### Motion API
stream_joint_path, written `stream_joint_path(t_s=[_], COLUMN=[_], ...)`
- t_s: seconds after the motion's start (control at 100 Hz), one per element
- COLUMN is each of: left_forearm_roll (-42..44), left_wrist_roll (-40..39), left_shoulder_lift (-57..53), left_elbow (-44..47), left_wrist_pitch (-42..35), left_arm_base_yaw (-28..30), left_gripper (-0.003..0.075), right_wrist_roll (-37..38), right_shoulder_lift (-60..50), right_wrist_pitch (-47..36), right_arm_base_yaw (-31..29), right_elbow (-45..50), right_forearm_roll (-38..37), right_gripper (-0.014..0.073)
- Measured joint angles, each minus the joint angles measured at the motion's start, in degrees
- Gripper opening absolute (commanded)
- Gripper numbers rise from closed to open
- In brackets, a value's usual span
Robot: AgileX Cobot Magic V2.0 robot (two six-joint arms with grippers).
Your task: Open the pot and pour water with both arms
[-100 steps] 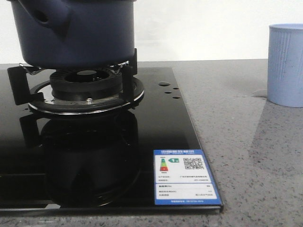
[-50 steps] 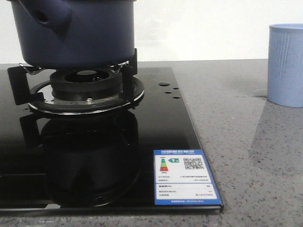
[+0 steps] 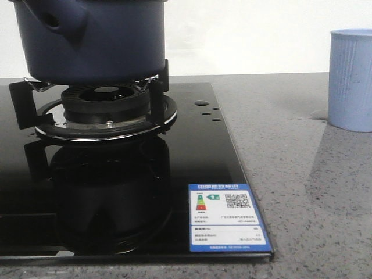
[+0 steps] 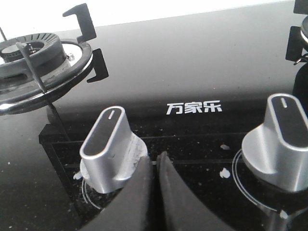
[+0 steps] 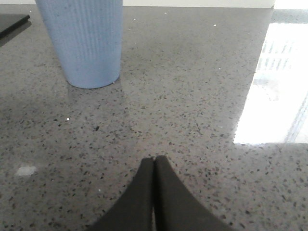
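Observation:
The dark navy-blue pot sits on the black burner grate at the left of the front view, its stubby holed handle turned toward the camera; its top is cut off by the frame. My left gripper is shut and empty, low over the black glass stove beside a silver knob. My right gripper is shut and empty above the grey speckled counter, some way short of the light blue ribbed cup. Neither arm shows in the front view.
The light blue cup stands on the counter at the right. A second silver knob and another burner are on the stove top. A blue-and-white energy label is stuck at the stove's front right corner.

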Motion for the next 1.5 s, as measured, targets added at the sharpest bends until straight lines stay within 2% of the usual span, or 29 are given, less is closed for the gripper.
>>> stream_joint_path(t_s=[0.23, 0.32, 0.39, 0.54, 0.61, 0.7, 0.82, 0.87, 0.94, 1.09, 1.2, 1.25, 1.34, 1.5], left_forearm_roll=[0.0, 0.0, 0.0, 0.0, 0.0, 0.0, -2.3, -6.6, -17.2, -49.8, -73.3, -81.0, -88.5, -91.2], left_wrist_roll=[0.0, 0.0, 0.0, 0.0, 0.0, 0.0, 0.0, 0.0, 0.0, -0.1, -0.1, -0.1, -0.1, -0.1], left_shoulder_lift=[0.0, 0.0, 0.0, 0.0, 0.0, 0.0, 0.0, 0.0, 0.0, 0.0, 0.0, 0.0, 0.0, 0.0], left_elbow=[0.0, 0.0, 0.0, 0.0, 0.0, 0.0, 0.0, 0.0, 0.0, 0.0, 0.0, 0.0, 0.0, 0.0], left_wrist_pitch=[0.0, 0.0, 0.0, 0.0, 0.0, 0.0, -1.4, -3.3, -8.2, -19.0, -23.0, -24.1, -25.3, -24.9], left_arm_base_yaw=[0.0, 0.0, 0.0, 0.0, 0.0, 0.0, 0.0, 0.0, 0.0, 0.0, 0.0, 0.0, 0.0, 0.0], left_gripper=[-0.0020, -0.0020, -0.0020, -0.0020, -0.0020, -0.0020, -0.0020, -0.0020, -0.0020, -0.0020, -0.0020, -0.0020, -0.0020, -0.0020], right_wrist_roll=[0.0, 0.0, 0.0, 0.2, 0.2, 0.3, 0.3, 0.3, 0.4, 0.5, 0.7, 0.8, 0.8, -0.1], right_shoulder_lift=[0.0, 0.0, 0.0, 0.0, 0.0, 0.0, 0.0, 0.0, 0.0, 0.0, 0.0, 0.0, 0.0, 0.9], right_wrist_pitch=[-0.4, -3.1, -8.4, -24.3, -29.0, -30.4, -26.6, -25.0, -24.2, -23.7, -21.2, -19.6, -16.4, -9.2], right_arm_base_yaw=[0.0, 0.0, 0.0, 0.0, 0.0, 0.0, 0.0, 0.0, 0.0, 0.0, 0.0, 0.0, 0.0, 0.0], right_elbow=[0.0, 0.0, 0.0, 0.0, 0.0, 0.0, 0.0, 0.0, 0.0, 0.0, -1.1, -2.3, -5.1, -11.9], right_forearm_roll=[-0.8, -1.2, -0.2, 9.6, 14.8, 21.4, 28.2, 30.2, 32.9, 36.9, 37.4, 37.4, 35.7, 26.8], right_gripper=[-0.0068, -0.0068, -0.0068, -0.0068, -0.0067, -0.0067, -0.0067, -0.0067, -0.0067, -0.0067, -0.0067, -0.0067, -0.0067, -0.0067])
